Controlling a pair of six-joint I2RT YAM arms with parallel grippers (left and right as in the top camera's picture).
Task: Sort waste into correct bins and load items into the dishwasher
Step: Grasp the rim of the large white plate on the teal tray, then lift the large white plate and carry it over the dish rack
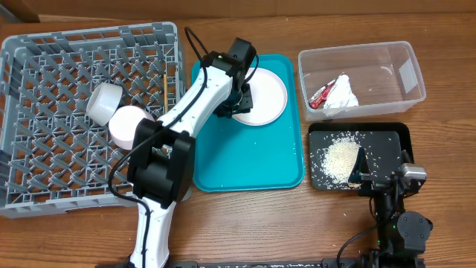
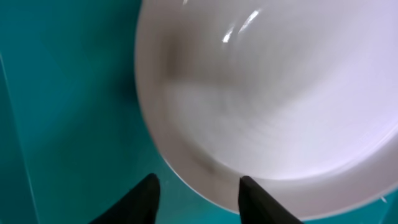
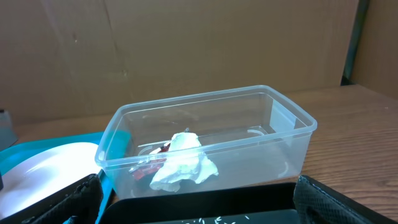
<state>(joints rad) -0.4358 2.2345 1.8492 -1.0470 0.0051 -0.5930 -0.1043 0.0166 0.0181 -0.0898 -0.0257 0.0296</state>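
The round white plate (image 1: 268, 85) lies on the teal serving tray (image 1: 253, 160). My left gripper (image 1: 239, 103) is closing at the plate's left rim. In the left wrist view one finger of it (image 2: 199, 190) is over the plate (image 2: 280, 93) and the other is over the teal tray (image 2: 62, 93). Two white bowls (image 1: 104, 100) (image 1: 128, 125) and a chopstick (image 1: 163, 88) lie in the grey dish rack (image 1: 44, 171). The clear tub (image 1: 387, 67) holds the red wrapper (image 1: 321, 95) and the white tissue (image 1: 343, 93). Rice (image 1: 338, 158) lies in the black tray (image 1: 401, 132). My right gripper (image 1: 383, 170) is open and empty at that tray's near edge.
The right wrist view shows the clear tub (image 3: 205, 124) with the tissue (image 3: 183, 162) just beyond the black tray (image 3: 205, 202), between my open right fingers (image 3: 205, 214). The left arm stretches across the rack's right wall and the teal tray. Bare wooden table (image 1: 297, 223) lies in front.
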